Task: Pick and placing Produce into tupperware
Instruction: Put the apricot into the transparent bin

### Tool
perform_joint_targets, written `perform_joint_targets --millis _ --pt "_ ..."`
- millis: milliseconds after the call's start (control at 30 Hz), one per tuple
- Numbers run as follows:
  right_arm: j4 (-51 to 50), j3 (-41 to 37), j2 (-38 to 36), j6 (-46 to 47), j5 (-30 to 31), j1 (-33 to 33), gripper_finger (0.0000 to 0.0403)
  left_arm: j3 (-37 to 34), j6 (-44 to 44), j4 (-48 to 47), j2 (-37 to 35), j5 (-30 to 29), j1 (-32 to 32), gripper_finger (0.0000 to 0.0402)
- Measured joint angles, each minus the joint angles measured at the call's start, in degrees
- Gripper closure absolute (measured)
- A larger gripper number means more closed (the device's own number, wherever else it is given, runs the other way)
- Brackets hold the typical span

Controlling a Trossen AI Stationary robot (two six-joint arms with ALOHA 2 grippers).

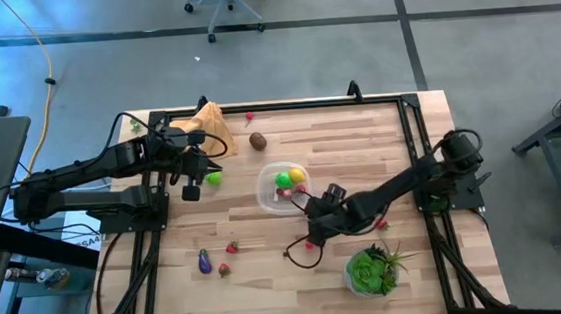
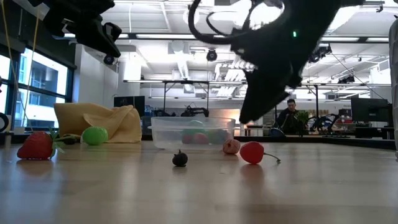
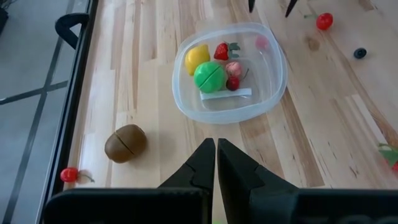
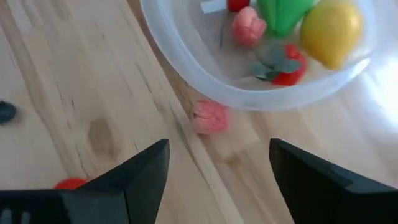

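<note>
The clear round tupperware (image 1: pixel 266 193) sits mid-table and holds a yellow lemon (image 3: pixel 196 58), a green lime (image 3: pixel 210 77), a strawberry (image 3: pixel 221 51) and small pink and red pieces. My right gripper (image 4: pixel 217 165) is open and hovers just off the tupperware's near-right side, above a pink fruit (image 4: pixel 210 116) that lies on the wood against the tupperware's wall. My left gripper (image 3: pixel 216 155) is shut and empty, raised over the table's left part beside a loose lime (image 1: pixel 214 179). A brown kiwi (image 3: pixel 125 142) lies between it and the tupperware (image 3: pixel 230 71).
Loose on the wood are an eggplant (image 1: pixel 205 262), two strawberries (image 1: pixel 232 247), a red cherry (image 2: pixel 252 152), a dark berry (image 2: pixel 180 158) and a cherry (image 1: pixel 248 114) at the far edge. An orange-tan cloth (image 1: pixel 213 127) lies far left. A leafy plant (image 1: pixel 373 270) stands near right.
</note>
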Motion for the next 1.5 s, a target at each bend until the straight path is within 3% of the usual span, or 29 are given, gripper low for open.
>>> perform_joint_targets --millis 233,533,967,1500 --pt "16.37 -10.06 -0.11 -0.15 0.58 0.56 0.0135 0.0 0.0 0.02 0.02 0.0 -0.01 0.0392" --pt "28.77 -16.67 -0.15 -2.25 1.1 -0.79 0.0135 0.0 0.01 0.01 0.01 0.0 -0.01 0.0392" --pt "35.33 -16.95 2.05 -8.17 -3.5 -4.17 0.014 0.0 0.0 0.0 0.02 0.0 -0.02 0.0392" --pt "38.57 -16.82 3.43 -7.99 -4.4 -4.4 0.0202 0.0 0.0 0.0 0.02 0.0 -0.02 0.0392"
